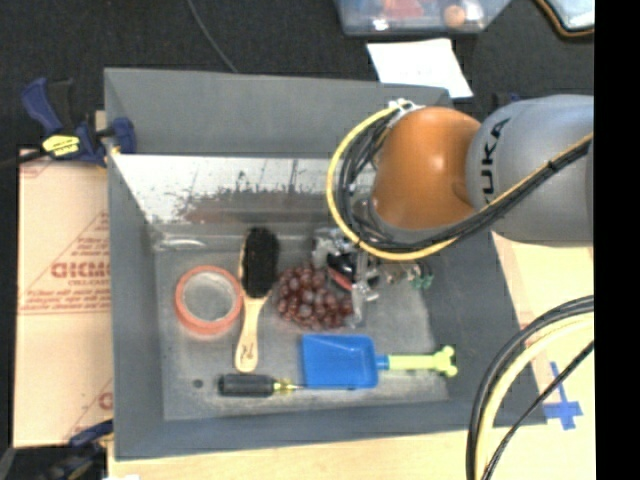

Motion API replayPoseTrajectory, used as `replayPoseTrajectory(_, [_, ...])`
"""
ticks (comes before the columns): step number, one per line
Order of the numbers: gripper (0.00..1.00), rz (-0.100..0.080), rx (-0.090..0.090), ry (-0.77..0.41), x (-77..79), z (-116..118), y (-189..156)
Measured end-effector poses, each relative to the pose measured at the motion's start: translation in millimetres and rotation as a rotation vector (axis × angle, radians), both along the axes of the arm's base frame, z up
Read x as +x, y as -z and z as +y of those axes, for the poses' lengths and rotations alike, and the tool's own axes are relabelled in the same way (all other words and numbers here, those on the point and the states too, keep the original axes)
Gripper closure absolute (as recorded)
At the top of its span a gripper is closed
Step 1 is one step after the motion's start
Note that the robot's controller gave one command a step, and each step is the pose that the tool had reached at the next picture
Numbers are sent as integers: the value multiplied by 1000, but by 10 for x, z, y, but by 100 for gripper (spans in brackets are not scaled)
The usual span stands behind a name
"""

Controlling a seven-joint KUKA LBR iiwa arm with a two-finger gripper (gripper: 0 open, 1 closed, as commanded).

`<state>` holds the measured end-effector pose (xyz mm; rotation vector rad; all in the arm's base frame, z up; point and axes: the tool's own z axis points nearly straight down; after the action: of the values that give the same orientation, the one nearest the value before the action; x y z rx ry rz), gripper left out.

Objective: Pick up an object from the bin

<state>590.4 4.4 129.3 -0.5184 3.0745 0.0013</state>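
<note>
A KUKA arm reached into the grey metal bin from the right, its gripper lowered at the upper right edge of a bunch of dark red grapes near the middle of the bin floor. The bunch lay as a low, nearly round clump, a little longer from left to right than from back to front, and no stem end could be made out to show which way it pointed. The arm's thick grey link lay across the right side of the bin, ending in a rounded orange cover ringed by looping yellow and black cables, and the wrist turned downward from there, so that the tool hung below the cover towards the floor. The cover and cables hid much of the tool, and whether it was spread or pressed together could not be told; nothing could be seen clamped in it. It appeared to touch or nearly touch the grapes' right-hand edge.

Just left of the bunch lay a hairbrush, black bristle head towards the back wall and pale wooden handle towards the front. Further left sat an orange tape ring, lying flat. In front of the grapes lay a blue scoop, its yellow-green handle pointing right, and a black-handled screwdriver lay along the front, tip towards the scoop
</note>
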Motion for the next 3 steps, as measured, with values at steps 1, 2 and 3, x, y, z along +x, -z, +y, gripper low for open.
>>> replayPoseTrajectory(1, [0, 2, 5, 305, 78, 124, 501])
replayPoseTrajectory(2, [0, -10, 1, 92, 126, 191, 545])
replayPoseTrajectory(3, [100, -15, 8, 305, 127, 102, 452])
